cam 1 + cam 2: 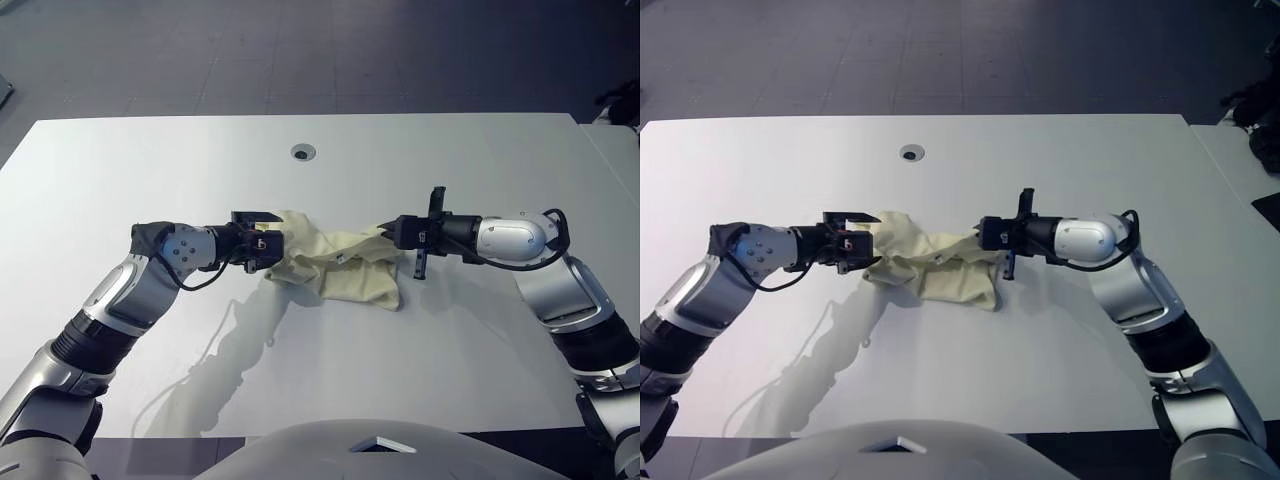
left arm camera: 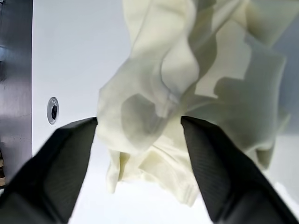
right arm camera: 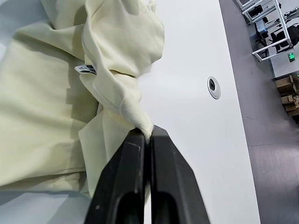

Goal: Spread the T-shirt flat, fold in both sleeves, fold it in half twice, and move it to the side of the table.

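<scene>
A pale yellow T-shirt [image 1: 345, 270] lies crumpled in a bunch at the middle of the white table [image 1: 150, 170]. My left gripper [image 1: 268, 238] sits at the shirt's left end. In the left wrist view its fingers [image 2: 70, 158] stand wide apart, open, with a fold of the cloth [image 2: 187, 70] hanging between them. My right gripper [image 1: 392, 232] is at the shirt's right end, a little above the table. There, the right wrist view shows the gripper [image 3: 145, 133] shut on a ribbed edge of the shirt [image 3: 46, 93], pulling it up into a ridge.
A round cable hole [image 1: 302, 152] sits in the table behind the shirt. Bare tabletop surrounds the shirt on all sides. A second table [image 1: 622, 150] adjoins at the far right, and grey floor lies beyond the back edge.
</scene>
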Controlling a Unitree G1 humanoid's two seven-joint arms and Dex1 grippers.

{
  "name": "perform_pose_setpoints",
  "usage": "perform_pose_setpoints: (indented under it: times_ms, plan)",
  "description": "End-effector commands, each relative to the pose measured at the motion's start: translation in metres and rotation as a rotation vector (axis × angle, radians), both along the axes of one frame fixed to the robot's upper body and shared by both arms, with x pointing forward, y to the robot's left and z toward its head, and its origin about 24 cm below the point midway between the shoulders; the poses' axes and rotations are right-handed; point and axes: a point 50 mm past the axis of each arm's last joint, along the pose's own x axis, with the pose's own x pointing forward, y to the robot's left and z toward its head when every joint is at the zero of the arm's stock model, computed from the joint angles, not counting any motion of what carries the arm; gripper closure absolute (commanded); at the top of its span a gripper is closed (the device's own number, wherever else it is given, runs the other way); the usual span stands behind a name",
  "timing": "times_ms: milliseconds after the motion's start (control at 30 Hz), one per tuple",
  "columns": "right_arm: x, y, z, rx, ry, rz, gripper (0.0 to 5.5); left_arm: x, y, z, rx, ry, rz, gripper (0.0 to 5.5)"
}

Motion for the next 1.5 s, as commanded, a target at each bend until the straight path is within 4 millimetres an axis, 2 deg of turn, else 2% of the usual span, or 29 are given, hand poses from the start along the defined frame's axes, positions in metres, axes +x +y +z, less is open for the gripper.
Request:
perform_pose_setpoints:
  times_ms: [33,533,700,800,900,1000,1100,1300,1500]
  plan:
    - [0.002,0.001,0.005,0.0,-0.021,0.005,5.5,0.003,-0.005,0.0,-0.014,-0.013,-0.012,2.95]
    - [0.005,-0.003,0.003,-0.011,-0.012,-0.003,5.5,0.001,-0.007,0.002,-0.038,0.019,-0.026,5.38]
    - [0.019,-0.005,0.005,-0.01,-0.022,-0.016,5.5,0.009,-0.006,0.004,-0.031,0.025,-0.027,5.47]
    - [0.042,-0.005,0.01,0.029,-0.048,-0.066,5.5,0.03,-0.01,0.014,-0.055,-0.013,-0.007,5.47]
    - [0.079,0.002,0.019,0.076,-0.109,-0.128,5.5,0.067,-0.011,0.029,-0.1,-0.076,0.058,5.47]
    - [0.122,0.017,0.039,0.157,-0.193,-0.23,5.5,0.109,-0.004,0.047,-0.12,-0.148,0.171,5.47]
    - [0.149,0.023,0.062,0.194,-0.3,-0.36,5.5,0.138,0.001,0.073,-0.14,-0.235,0.29,5.47]
    - [0.165,0.018,0.103,0.155,-0.621,-0.561,5.5,0.161,-0.006,0.134,-0.191,-0.52,0.444,5.47]
    - [0.163,0.014,0.161,0.178,-0.979,-0.643,5.5,0.162,-0.01,0.191,-0.26,-0.828,0.522,5.47]
